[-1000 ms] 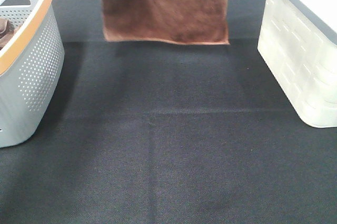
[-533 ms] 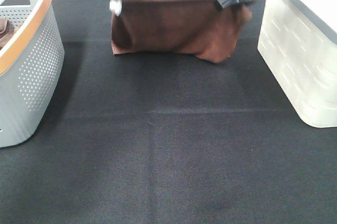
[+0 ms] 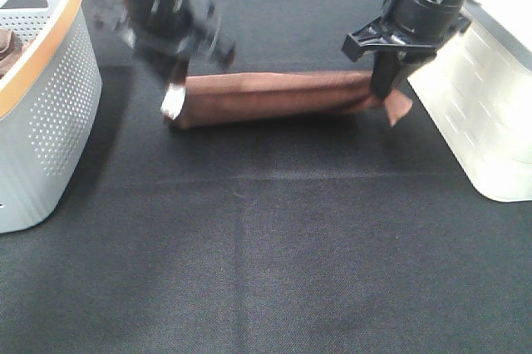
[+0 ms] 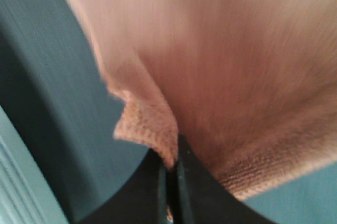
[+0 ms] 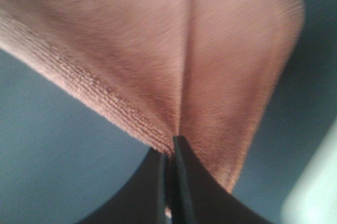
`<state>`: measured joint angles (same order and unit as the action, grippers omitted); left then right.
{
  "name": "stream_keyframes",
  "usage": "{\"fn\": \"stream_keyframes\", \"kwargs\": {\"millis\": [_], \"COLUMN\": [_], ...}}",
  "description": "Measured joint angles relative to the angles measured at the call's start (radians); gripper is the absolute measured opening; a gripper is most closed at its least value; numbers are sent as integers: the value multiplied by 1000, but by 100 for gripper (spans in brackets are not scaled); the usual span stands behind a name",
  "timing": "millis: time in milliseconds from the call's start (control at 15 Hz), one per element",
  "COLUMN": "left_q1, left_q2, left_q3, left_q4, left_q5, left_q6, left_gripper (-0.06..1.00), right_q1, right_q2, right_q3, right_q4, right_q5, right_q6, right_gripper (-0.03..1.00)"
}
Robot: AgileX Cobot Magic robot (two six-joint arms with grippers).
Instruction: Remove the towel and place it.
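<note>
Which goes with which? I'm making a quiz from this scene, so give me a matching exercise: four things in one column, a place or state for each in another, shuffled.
Things:
1. towel
2. grey basket
3. white box
4. right gripper

Places or states:
A. at the table's right edge
B. stretched in the air between the two grippers
C. at the table's left edge, orange rim
D. shut on the towel's right end

Pairs: 1-B, 2-C, 3-A, 4-D
</note>
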<state>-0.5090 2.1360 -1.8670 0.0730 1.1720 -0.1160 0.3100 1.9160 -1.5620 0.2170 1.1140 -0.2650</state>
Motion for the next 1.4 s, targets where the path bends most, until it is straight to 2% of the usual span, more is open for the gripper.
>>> {"fn": "stream_keyframes", "kwargs": {"millis": [133,267,600,667,733,800,867,933,1000,1067,1133,1400], "left_q1": [0,-3,-42,-46,-49,-56,-73,-81,-81,-81,-81,-81], "left_q2": [-54,-67,-67,-67,-67,-67,-67,-67,-67,-67,-76,-164], "left_q3": [153,234,320,324,326,326,326,326,326,326,328,328], "left_q4": [-26,-73,-103,-66,-44,-35,-33,-33,-33,-32,-29,-14], "left_q5": [-1,-3,-3,22,32,34,35,35,35,35,35,35], "left_q6": [0,0,0,1,3,7,25,32,37,37,37,37], "left_gripper": [0,0,1,10,26,45,63,71,72,73,73,73], "right_q1": [0,0,0,-5,-11,-14,-14,-14,-14,-14,-14,-14], "right_q2": [-1,-1,-1,-1,-1,-1,-1,-1,-2,-2,-2,-76], "right_q3": [15,87,235,270,288,298,298,298,299,299,298,290], "right_q4": [60,89,106,57,31,24,29,40,45,47,47,67], "right_q5": [60,70,42,33,33,35,47,82,90,94,96,96], "right_q6": [-1,-1,-4,-2,3,19,32,46,47,48,48,52], "right_gripper": [0,0,0,0,5,15,32,62,79,88,92,95]}}
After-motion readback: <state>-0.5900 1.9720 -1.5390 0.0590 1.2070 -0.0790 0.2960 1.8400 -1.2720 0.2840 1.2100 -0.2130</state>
